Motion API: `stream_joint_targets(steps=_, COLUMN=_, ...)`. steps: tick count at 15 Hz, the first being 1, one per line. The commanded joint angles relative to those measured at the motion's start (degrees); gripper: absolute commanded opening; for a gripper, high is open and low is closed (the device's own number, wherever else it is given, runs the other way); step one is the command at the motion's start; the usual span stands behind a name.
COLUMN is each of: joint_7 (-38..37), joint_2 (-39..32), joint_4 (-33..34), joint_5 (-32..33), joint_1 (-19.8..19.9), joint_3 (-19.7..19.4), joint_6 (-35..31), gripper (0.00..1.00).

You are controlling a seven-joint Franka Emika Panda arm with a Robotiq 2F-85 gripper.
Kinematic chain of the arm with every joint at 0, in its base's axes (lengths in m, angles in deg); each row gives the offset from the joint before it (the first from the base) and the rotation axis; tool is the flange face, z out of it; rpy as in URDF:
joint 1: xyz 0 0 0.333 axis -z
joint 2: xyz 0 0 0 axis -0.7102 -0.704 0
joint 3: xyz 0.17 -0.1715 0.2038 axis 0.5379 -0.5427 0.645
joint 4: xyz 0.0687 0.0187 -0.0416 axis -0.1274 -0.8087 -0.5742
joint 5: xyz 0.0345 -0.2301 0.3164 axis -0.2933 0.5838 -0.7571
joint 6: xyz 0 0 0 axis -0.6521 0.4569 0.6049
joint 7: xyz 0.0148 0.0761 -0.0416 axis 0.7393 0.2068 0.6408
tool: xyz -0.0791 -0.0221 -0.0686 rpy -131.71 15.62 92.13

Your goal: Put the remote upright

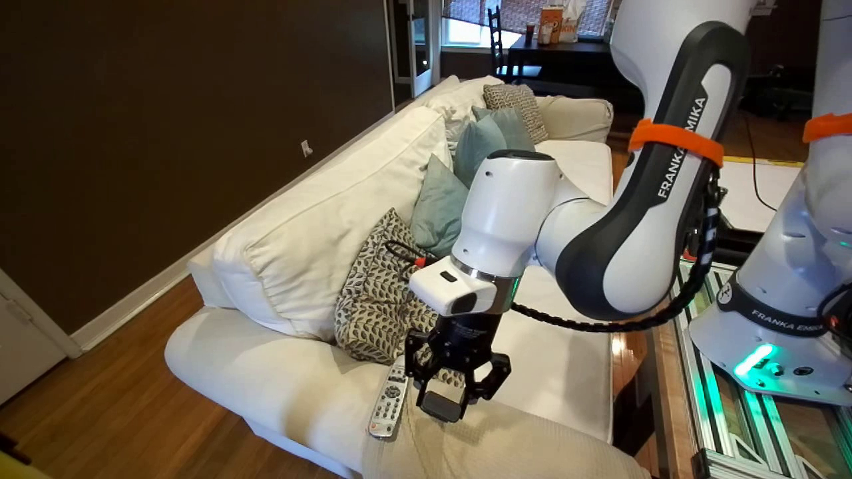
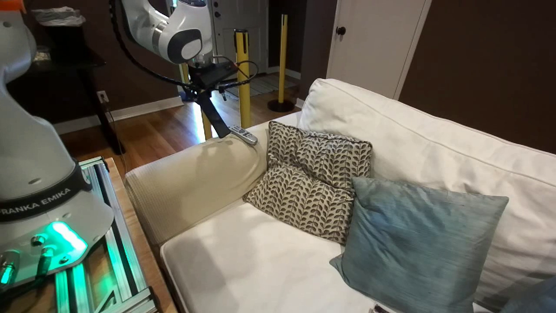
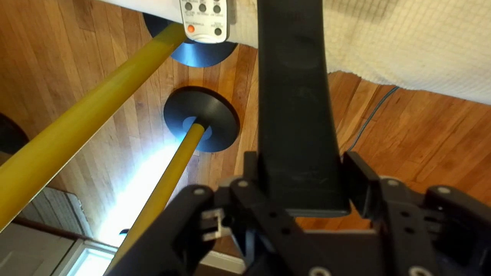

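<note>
The slim black remote (image 2: 213,115) is held tilted, its lower end pointing down at the sofa arm (image 2: 195,174), near the pale remote. In the wrist view the black remote (image 3: 297,107) runs lengthwise between the finger pads and away from the camera. In an exterior view it appears nearly end-on (image 1: 442,406). My gripper (image 3: 301,168) is shut on its near part; the gripper also shows in an exterior view (image 1: 452,386), above the sofa arm. I cannot tell whether the remote's lower end touches the arm's cover.
A light grey remote with buttons (image 1: 388,402) lies on the sofa arm beside the gripper. A leaf-patterned pillow (image 2: 308,182) and a blue pillow (image 2: 421,239) lean on the sofa back. Yellow posts (image 3: 92,115) stand on the floor beyond the arm.
</note>
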Motion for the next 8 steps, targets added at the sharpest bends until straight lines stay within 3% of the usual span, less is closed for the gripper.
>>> stream_joint_targets(steps=1, joint_7=4.0, joint_2=-4.4, joint_4=-1.3, joint_5=-0.3, joint_1=8.0, joint_3=6.7, joint_6=-2.9, gripper=0.32)
stream_joint_targets(steps=3, joint_7=4.8, joint_2=-6.1, joint_4=-2.0, joint_5=0.1, joint_1=11.5, joint_3=8.8, joint_6=-2.5, gripper=0.32)
stream_joint_targets(steps=8, joint_7=4.0, joint_2=-12.0, joint_4=-3.1, joint_5=9.2, joint_1=19.5, joint_3=11.8, joint_6=-4.1, gripper=0.32)
